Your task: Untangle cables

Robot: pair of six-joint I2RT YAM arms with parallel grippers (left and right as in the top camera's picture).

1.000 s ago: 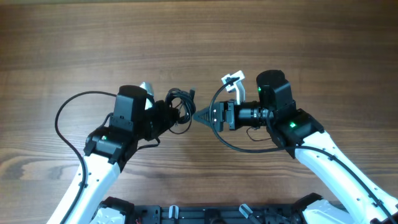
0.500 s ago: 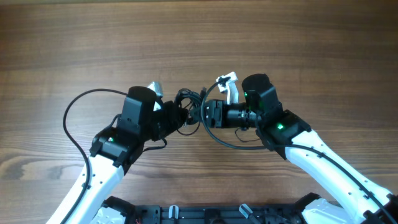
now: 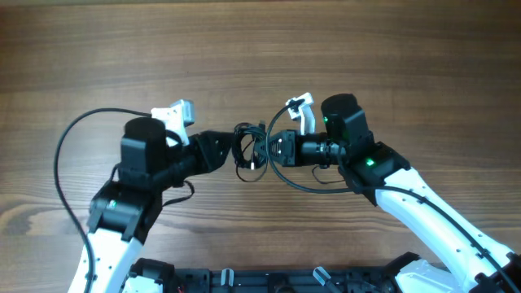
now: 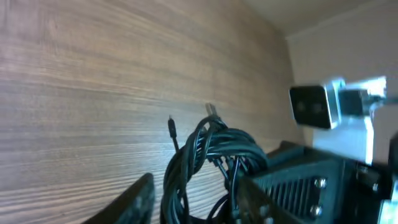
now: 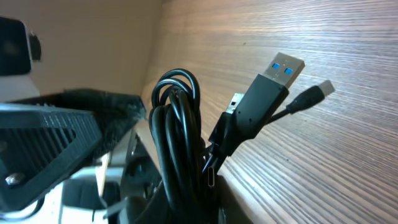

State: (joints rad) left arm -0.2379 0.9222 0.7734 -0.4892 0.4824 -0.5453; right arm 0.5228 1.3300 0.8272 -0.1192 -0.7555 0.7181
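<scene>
1. One tight bunch of thin black cables [image 3: 248, 150] sits between the tips of the two arms, near the middle of the counter [image 3: 260, 49] and slightly toward the robot's side.
2. Several loops are wound together in a knot, and the topmost loops arch upward in both wrist views. The bunch is lifted off the wood.
3. Two loose ends stick out in the right wrist view: a black USB plug [image 5: 273, 87] with a blue tongue, and a small plug [image 5: 316, 91] just beside it.
4. The right pincer [image 3: 262, 151] is clenched on the bunch from the right. The cables rise straight out of it at the bottom of its own camera view, where its fingers are mostly hidden.
5. The left pincer [image 4: 194, 180] is released. Its fingers [image 4: 134, 202] stand apart with the bunch between them.
6. The two pincers face each other tip to tip.
7. A white left camera [image 3: 175, 112] and a white right camera [image 3: 299, 106] sit on the wrists.
8. A thicker black lead [image 3: 65, 155] loops out from the left arm over the brown wood.
</scene>
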